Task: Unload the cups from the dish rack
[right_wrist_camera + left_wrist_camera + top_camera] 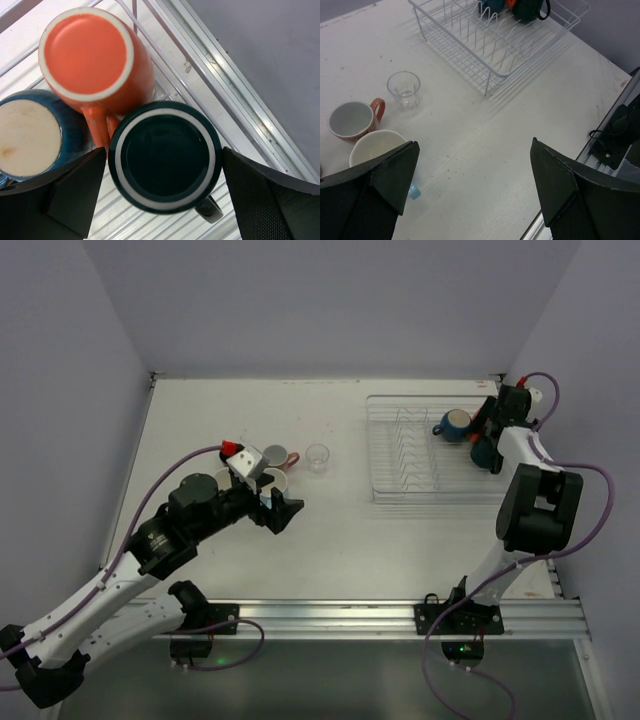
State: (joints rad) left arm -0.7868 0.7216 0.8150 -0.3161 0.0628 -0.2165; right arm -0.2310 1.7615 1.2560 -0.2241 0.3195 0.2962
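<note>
**Mugs in the rack: right hand poised over the dark teal one**

Three handled mugs crowd the upper right corner of the white wire dish rack (400, 490). In the right wrist view a glossy orange ceramic mug (95, 60) sits at upper left, a dark blue mug with a cream base (30, 135) at the left edge, and a dark teal mug ringed in white (165, 155) at centre, all apparently mouth-down. The right hand (162, 165) hangs above the teal mug, spread wide, one finger on each side and not touching it.

The orange mug's handle touches or nearly touches the teal mug's rim, so the grip is best closed across the teal body on the flanks away from that handle. A straight lift should clear the tines without dragging the neighbours.

At centre left of the overhead view, a salmon-pink mug (352, 120), a white cup (377, 147) and a clear glass tumbler (404, 89) stand on the pale worktop (330, 540). The left hand (472, 170) hovers beside them, fingers apart and empty.
</note>
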